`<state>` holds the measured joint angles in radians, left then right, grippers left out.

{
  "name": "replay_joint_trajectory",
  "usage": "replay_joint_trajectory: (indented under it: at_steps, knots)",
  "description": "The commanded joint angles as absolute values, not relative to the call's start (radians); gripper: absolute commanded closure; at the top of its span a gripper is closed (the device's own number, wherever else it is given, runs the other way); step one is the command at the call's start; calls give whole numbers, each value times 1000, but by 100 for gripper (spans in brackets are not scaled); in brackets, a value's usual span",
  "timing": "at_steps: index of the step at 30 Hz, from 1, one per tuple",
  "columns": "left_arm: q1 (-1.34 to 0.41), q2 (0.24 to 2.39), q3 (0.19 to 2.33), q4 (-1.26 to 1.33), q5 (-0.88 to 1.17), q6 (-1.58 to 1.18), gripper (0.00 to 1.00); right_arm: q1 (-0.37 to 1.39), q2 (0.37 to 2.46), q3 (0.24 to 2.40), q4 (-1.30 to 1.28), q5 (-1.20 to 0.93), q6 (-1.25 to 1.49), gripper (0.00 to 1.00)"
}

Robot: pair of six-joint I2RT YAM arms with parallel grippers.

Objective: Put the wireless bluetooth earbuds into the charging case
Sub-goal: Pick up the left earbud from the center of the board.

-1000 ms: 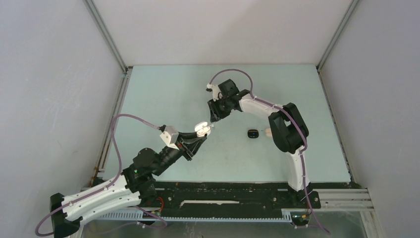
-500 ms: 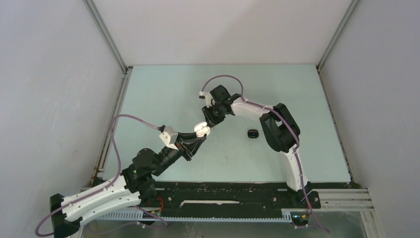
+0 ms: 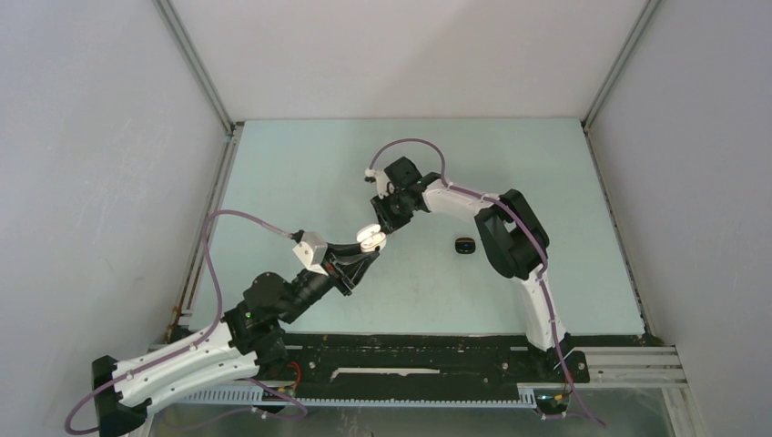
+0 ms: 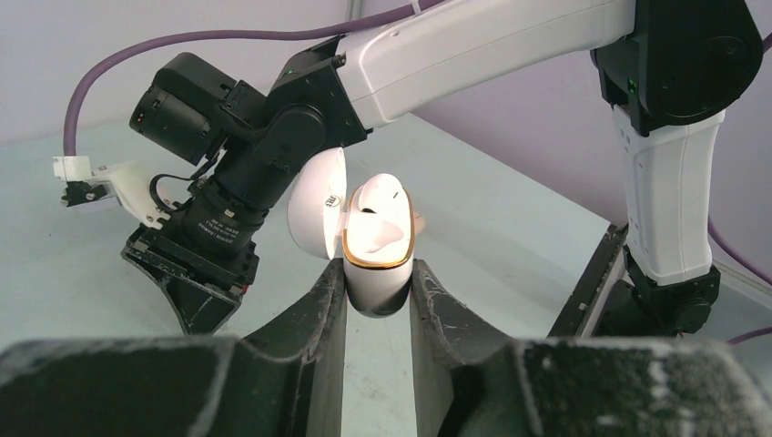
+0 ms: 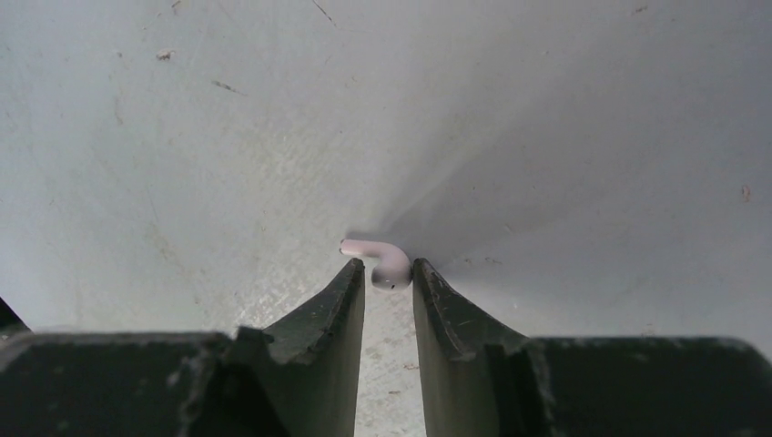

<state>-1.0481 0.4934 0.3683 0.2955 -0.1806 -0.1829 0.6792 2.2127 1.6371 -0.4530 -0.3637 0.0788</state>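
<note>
My left tool (image 4: pixel 377 278) is clamped on the white charging case (image 4: pixel 375 293), lid open, a seated earbud (image 4: pixel 378 205) inside; my right tool (image 5: pixel 389 273) stands nearly closed around a loose earbud (image 5: pixel 390 266) lying on the bench (image 5: pixel 182 137), its head between the fingertips. I cannot tell whether it is actually pinched.

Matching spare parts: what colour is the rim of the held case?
The rim is gold, on a white case; best seen in the left wrist view.
</note>
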Motion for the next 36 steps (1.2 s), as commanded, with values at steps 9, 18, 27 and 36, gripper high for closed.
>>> replay_joint_trajectory:
  at_steps: [9, 18, 27, 36]
  knots:
    - [-1052, 485, 364, 311, -187, -180, 100, 699, 2260, 1686, -480, -340, 56, 74]
    - [-1052, 486, 359, 319, -182, -182, 100, 710, 2258, 1662, -486, -307, 30, 72]
    - [-1052, 459, 344, 307, -194, -186, 100, 718, 2247, 1660, -497, -304, 18, 82]
    - [-1052, 478, 240, 448, -247, -213, 100, 651, 1936, 1567, -516, -237, -87, 97]
